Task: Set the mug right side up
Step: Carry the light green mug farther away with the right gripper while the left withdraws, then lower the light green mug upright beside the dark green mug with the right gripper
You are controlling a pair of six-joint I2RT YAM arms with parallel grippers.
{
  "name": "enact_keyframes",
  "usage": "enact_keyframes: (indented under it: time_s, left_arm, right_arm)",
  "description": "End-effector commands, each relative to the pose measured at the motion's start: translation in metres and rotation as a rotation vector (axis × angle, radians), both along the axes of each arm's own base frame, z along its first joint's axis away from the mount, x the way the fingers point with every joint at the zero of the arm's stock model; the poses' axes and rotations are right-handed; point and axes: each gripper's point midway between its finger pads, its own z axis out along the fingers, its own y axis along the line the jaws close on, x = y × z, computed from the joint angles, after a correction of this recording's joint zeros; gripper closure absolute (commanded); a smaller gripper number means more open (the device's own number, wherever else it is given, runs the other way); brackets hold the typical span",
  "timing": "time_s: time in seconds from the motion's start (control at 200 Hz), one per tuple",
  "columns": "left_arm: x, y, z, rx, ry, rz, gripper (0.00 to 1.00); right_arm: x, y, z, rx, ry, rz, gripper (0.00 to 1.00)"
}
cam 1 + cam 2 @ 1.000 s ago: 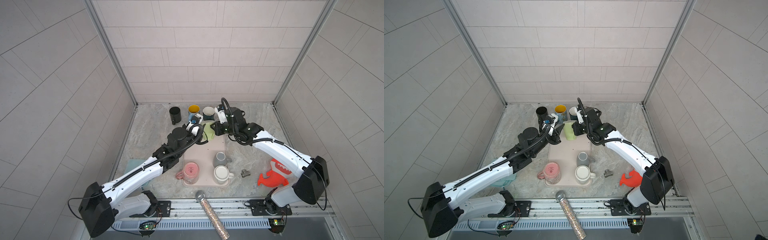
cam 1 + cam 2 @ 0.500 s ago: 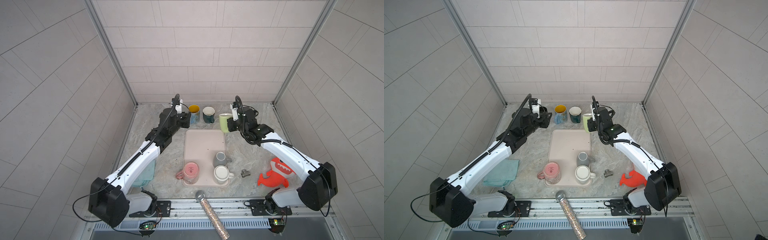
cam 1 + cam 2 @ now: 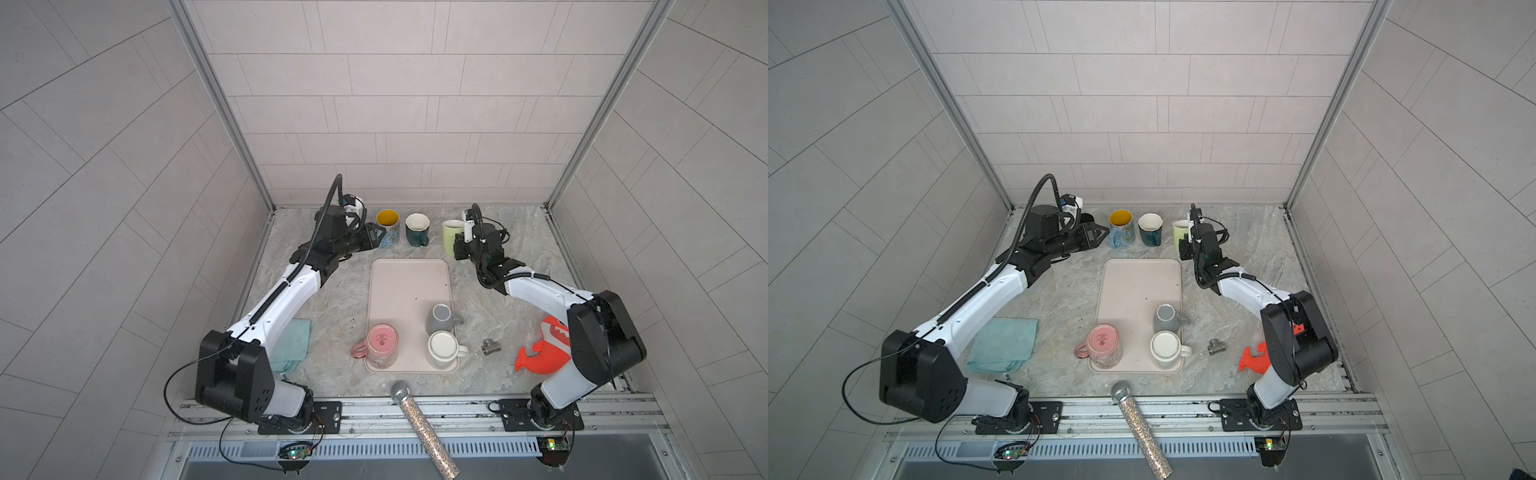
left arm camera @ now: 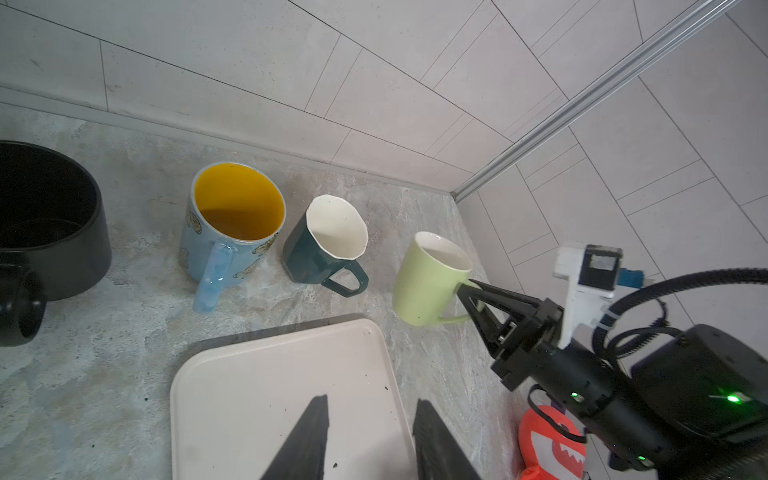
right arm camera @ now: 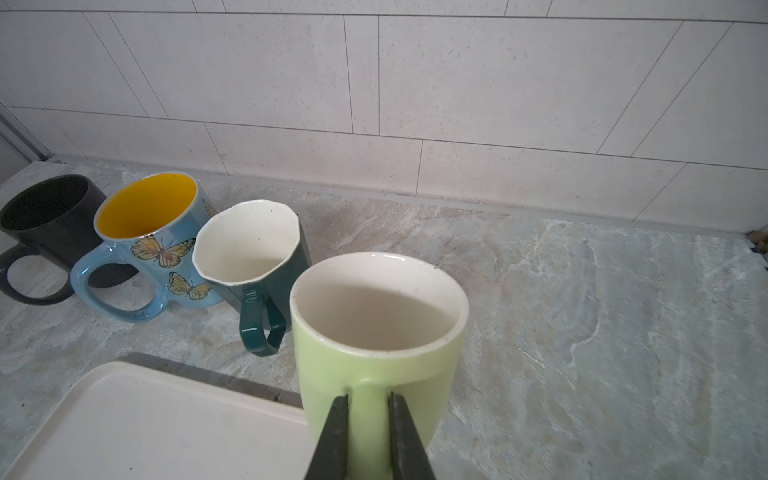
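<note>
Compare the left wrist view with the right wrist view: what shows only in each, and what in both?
Only the left wrist view: the left hand, open and empty, and an orange toy. Only the right wrist view: whole butterflies on the blue mug. Both: the black mug, the dark green mug, the tray, and the right hand shut on the handle of the light green mug.

- green mug [image 5: 374, 365]: pale lime outside, off-white inside
- faceted mug [image 5: 249, 249]: dark teal outside, speckled white inside
- blue mug [image 5: 166, 257]: glossy light blue with orange-yellow butterflies, yellow inside
- black mug [image 5: 45, 216]: black inside and out
- tray [image 3: 409, 286]: pale pinkish cream
- on the tray: pink mug [image 3: 382, 343], grey mug [image 3: 440, 318], white mug [image 3: 442, 349]
- cloth [image 3: 295, 340]: pale teal
- toy [image 3: 540, 357]: orange-red with white
- microphone [image 3: 419, 419]: rose-gold glitter handle, silver head
- table [image 5: 582, 311]: grey marble with pale veins
</note>
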Motion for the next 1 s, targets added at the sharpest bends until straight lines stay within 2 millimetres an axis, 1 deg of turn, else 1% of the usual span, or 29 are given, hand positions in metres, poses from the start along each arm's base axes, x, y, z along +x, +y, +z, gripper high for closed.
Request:
enact_keyframes:
  time_s: [0.0,0.135,0.315,0.515,0.65,0.876,0.991]
  left_arm:
    - [-0.001,-0.001,0.005,-0.053,0.004,-0.023,0.60]
    - [0.001,0.005,0.001,-0.057,0.012,-0.012,0.60]
    - [0.003,0.007,0.004,-0.077,-0.015,-0.014,0.60]
    - [0.003,0.008,0.006,-0.098,-0.035,-0.023,0.60]
    - [0.003,0.010,0.007,-0.098,-0.041,-0.018,0.60]
    - [0.001,0.011,0.014,-0.117,-0.078,-0.015,0.60]
    - [0.001,0.011,0.014,-0.121,-0.079,-0.016,0.60]
  right_arm:
    - [0.022,0.008,0.063,0.086,-0.274,0.010,1.00]
    - [0.034,0.014,0.051,0.104,-0.300,0.029,1.00]
    - [0.043,0.018,0.040,0.089,-0.334,0.037,1.00]
    - [0.052,0.013,0.028,0.077,-0.362,0.010,1.00]
    - [0.057,0.013,0.020,0.075,-0.364,0.003,1.00]
    - [0.064,0.011,0.008,0.058,-0.365,-0.009,1.00]
    - [0.066,0.009,0.003,0.052,-0.368,-0.022,1.00]
